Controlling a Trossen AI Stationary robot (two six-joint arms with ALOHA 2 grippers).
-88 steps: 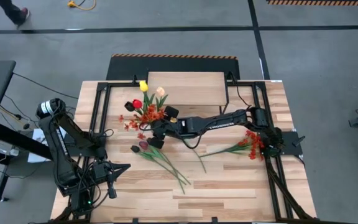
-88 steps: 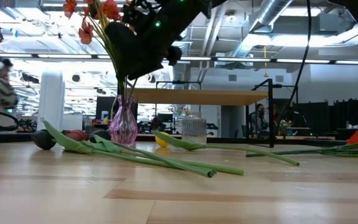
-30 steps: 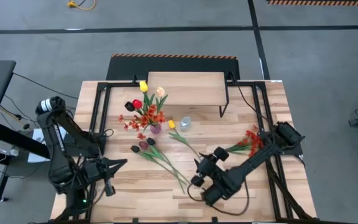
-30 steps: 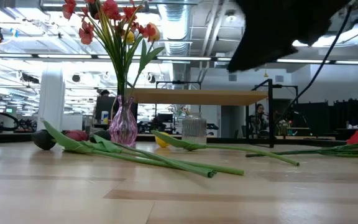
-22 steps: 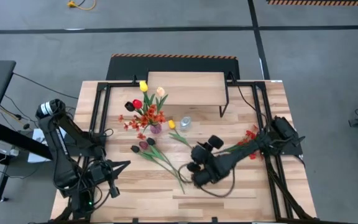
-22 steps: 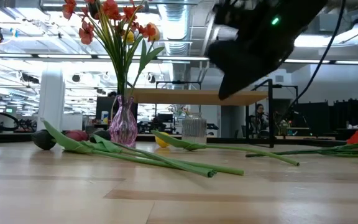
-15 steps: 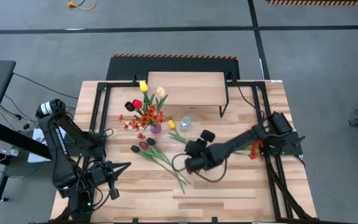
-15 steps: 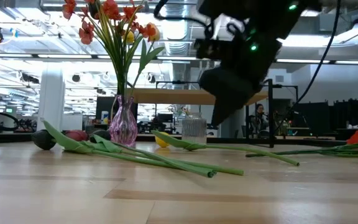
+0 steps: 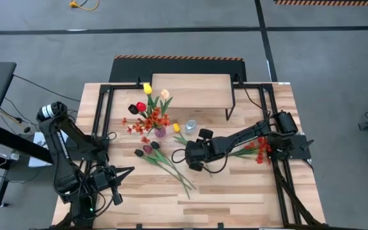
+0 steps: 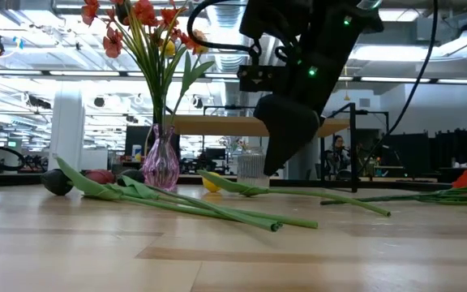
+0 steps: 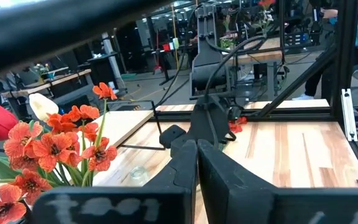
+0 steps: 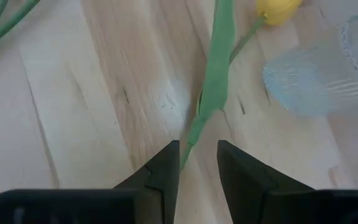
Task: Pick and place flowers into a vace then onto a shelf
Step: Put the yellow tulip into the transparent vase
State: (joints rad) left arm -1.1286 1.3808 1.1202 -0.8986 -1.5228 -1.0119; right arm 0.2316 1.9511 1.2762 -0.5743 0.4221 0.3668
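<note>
**Yellow tulip's thin stem lies between the right pincer's fingers**

The left pincer (image 9: 115, 184) waits fully closed and empty at the table's near left corner, well apart from all the flowers. Farther along, the pink glass vase (image 10: 161, 166) already stands with red, yellow and cream tulips and orange sprays in it, and dark maroon tulips (image 9: 147, 151) lie flat just beside it.

The right pincer (image 12: 197, 163) hangs low over the yellow tulip (image 12: 277, 9), its fingers part open, one on each side of the green stem (image 12: 215, 68) and not yet pinching it. The yellow head lies just ahead of the fingertips, beside a clear ribbed glass (image 12: 319, 78).

The stem is probably light, thin and bendy, and smooth enough to twist in a loose pinch. The head would likely droop if it were held far down the stem. A hold nearer mid-stem, clear of the leaf, looks best; the head would crush.

Beyond the pincer stands the shelf (image 9: 191, 91); an orange-red spray (image 9: 259, 146) lies near the arm's base.
</note>
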